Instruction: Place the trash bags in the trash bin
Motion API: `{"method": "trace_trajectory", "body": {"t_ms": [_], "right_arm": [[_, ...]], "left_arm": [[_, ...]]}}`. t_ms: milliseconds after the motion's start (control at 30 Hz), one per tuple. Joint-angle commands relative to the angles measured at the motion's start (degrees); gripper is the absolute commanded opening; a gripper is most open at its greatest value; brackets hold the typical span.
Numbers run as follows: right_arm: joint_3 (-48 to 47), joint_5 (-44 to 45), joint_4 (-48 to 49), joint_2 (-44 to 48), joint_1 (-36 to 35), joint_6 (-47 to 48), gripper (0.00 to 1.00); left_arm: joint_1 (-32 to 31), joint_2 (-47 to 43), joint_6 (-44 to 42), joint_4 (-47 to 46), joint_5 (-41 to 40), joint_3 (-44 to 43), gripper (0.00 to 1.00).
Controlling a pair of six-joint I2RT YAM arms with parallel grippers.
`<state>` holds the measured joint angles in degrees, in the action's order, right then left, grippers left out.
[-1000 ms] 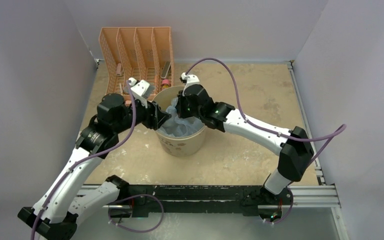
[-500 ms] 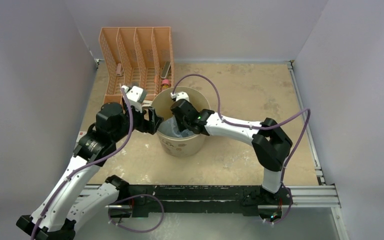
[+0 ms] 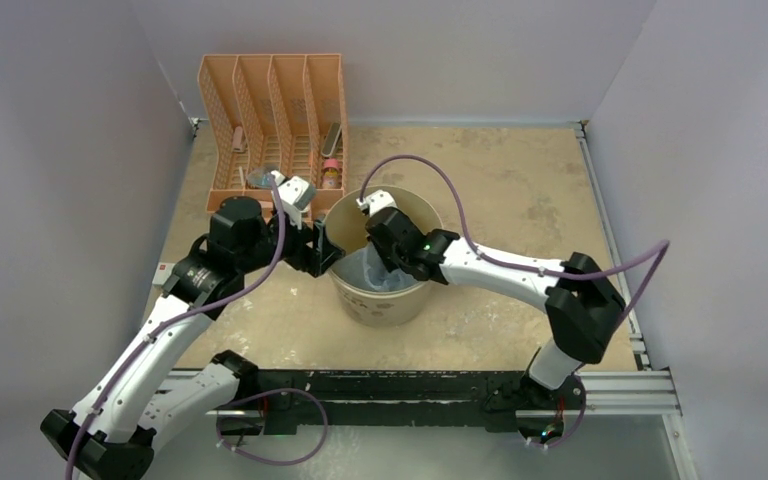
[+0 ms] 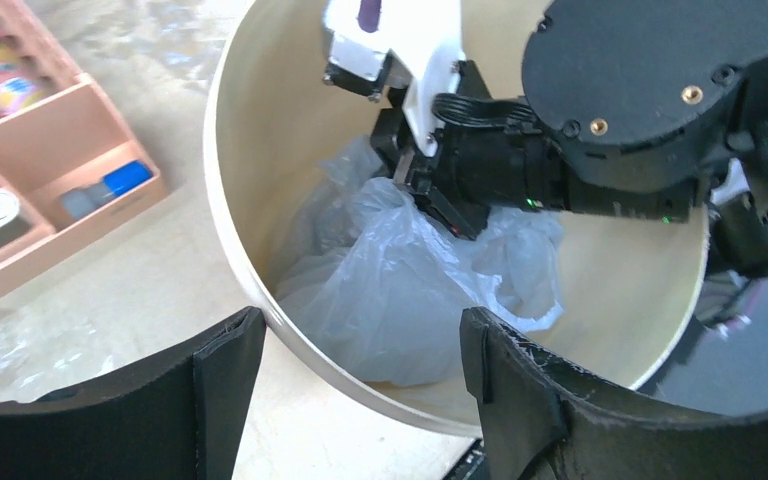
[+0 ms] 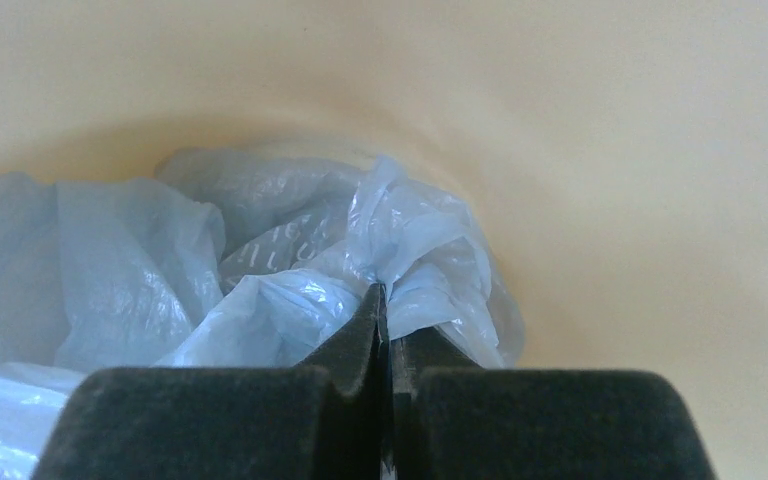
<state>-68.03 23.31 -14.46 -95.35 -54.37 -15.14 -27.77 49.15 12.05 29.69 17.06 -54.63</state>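
Since half a second ago the trash bin (image 3: 401, 306) has slid a little toward 3 o'clock on the table (image 3: 520, 190), and both arms have gone with it. A second ago the trash bags (image 3: 374, 273) bulged above the rim; now they lie wholly below it.

The pale blue film sits crumpled at the bottom of the bin, heaped toward the wall on the 6 o'clock side as the top camera sees it. The right gripper (image 3: 381, 263) reaches down inside the bin. Its fingers are clenched together on a fold of the film (the wrist view shows the plastic puckered just where the two tips meet). The cream wall rises all round behind it.

At 9 o'clock of the bin the left gripper (image 3: 326, 256) is spread wide. In its wrist view the bin's near rim runs across the gap between the two fingers. Whether either finger touches the rim cannot be told.

An orange mesh organizer (image 3: 272, 100) stands at 11 o'clock of the bin, near the table's far left corner.
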Motion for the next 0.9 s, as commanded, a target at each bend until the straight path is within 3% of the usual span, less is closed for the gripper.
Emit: {"method": "trace_trajectory", "body": {"t_ms": [0,100,200,500,633,767,867], "right_arm": [[3.5,-3.3,0.5,5.5,0.0,6.8,0.00],[4.8,-4.2,1.4,8.5,0.1,7.7,0.00],[2.6,-3.0,1.1,11.6,0.1,6.1,0.00],[1.7,0.6,6.7,20.4,1.4,0.7,0.00],[0.7,-3.6,5.9,20.1,4.1,0.0,0.00],[1.5,-6.3,9.3,21.1,4.6,-3.5,0.00],[-0.4,-11.8,9.0,20.6,4.7,-5.4,0.00]], "left_arm": [[0.2,-2.0,1.1,-3.2,12.8,-0.6,0.71],[0.2,-2.0,1.8,-3.2,17.8,0.5,0.72],[0.2,-0.4,2.6,-1.4,21.0,1.0,0.66],[0.2,-7.1,13.1,-8.4,18.2,7.5,0.64],[0.2,-8.5,14.8,-9.3,20.5,9.1,0.64],[0.2,-8.5,16.7,-14.5,24.1,11.5,0.51],[0.2,-9.1,17.6,-16.5,22.9,13.6,0.48]]}}
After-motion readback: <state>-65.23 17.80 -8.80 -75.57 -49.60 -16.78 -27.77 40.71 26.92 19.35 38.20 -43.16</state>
